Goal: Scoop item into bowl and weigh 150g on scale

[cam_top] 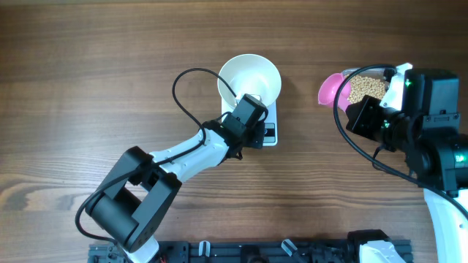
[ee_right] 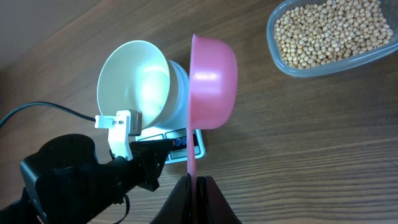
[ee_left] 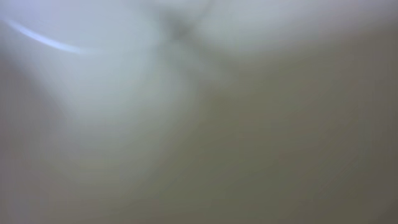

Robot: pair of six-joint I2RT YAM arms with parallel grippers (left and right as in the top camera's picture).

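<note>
The white bowl (cam_top: 248, 77) stands on the white scale (cam_top: 268, 133), and its inside shows no beans. My left gripper (cam_top: 253, 100) is shut at the scale's front panel. The left wrist view shows only a white blur. My right gripper (ee_right: 194, 185) is shut on the thin handle of a pink scoop (ee_right: 212, 81), which hangs on edge above the table between the bowl (ee_right: 134, 81) and the tub. The tan beans (ee_right: 329, 28) fill a clear plastic tub (cam_top: 365, 88) at the right. The scale's front panel (ee_right: 180, 142) peeks out under the bowl.
My left arm (cam_top: 183, 157) runs from the table's near edge up to the scale, with a black cable (cam_top: 186, 91) looping beside the bowl. The right arm's body (cam_top: 431, 124) stands near the tub. Bare wooden tabletop (cam_top: 88, 73) lies at the left and far side.
</note>
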